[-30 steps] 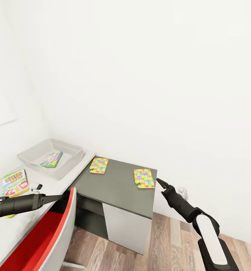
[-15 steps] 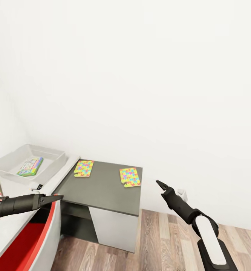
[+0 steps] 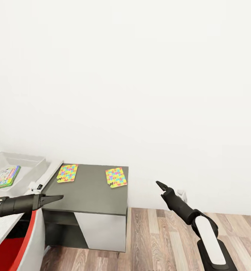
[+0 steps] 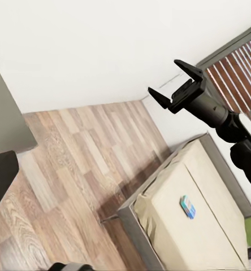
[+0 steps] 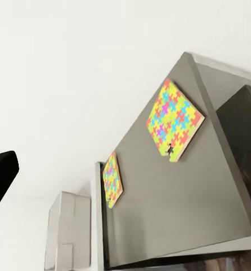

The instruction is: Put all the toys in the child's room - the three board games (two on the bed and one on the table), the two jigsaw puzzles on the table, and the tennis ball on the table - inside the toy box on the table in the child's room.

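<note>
Two jigsaw puzzles (image 3: 67, 172) (image 3: 116, 177) lie flat on the table's dark grey top (image 3: 91, 192). The right wrist view shows them too (image 5: 175, 120) (image 5: 112, 179). The toy box (image 3: 27, 161) stands at the far left with one board game (image 3: 5, 177) inside. Another board game (image 4: 186, 206) lies on the bed (image 4: 210, 237). My left gripper (image 3: 59, 197) hovers empty before the table's near left corner. My right gripper (image 3: 160, 185) hangs over the floor right of the table; the left wrist view shows it (image 4: 172, 82) open and empty. The tennis ball is out of view.
A red chair (image 3: 12, 252) with a grey edge sits at the lower left under my left arm. The pale desk top (image 3: 1, 222) joins the dark one. Wood-plank floor (image 3: 159, 237) stretches to the right, below a white wall. Brown window slats (image 4: 238, 65) stand beyond the bed.
The head view has swung right, so table, puzzles and toy box sit further left in the picture. The board game on the pale top has left the view. Both grippers keep their pose.
</note>
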